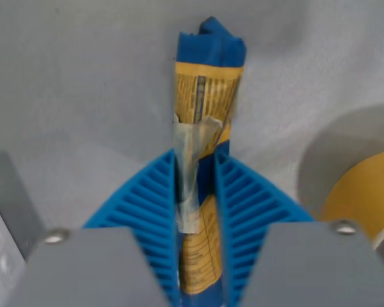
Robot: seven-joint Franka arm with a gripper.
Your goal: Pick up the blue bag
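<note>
A big gray surface (83, 83) fills most of the wrist view; it looks soft and a little fuzzy, like cloth or felt. In front of it sits the gripper (196, 192), which has two flat gray blocks with shiny round screws and two blue fingers (147, 198) shaped like fans, with many thin ribs that look like rubbery plastic. The fingers are squeezed tight on the blue bag (208, 70), one pressing on each side. The bag is long and thin, crinkly and folded up. It is blue at the top, with a yellow label covered in tiny print and a clear shiny strip down the middle. It pokes out past the fingertips toward the top edge of the view. At the wrist view's right edge is part of a round yellow thing (361, 192), smooth and curved, with a dark shadow beside it.
</note>
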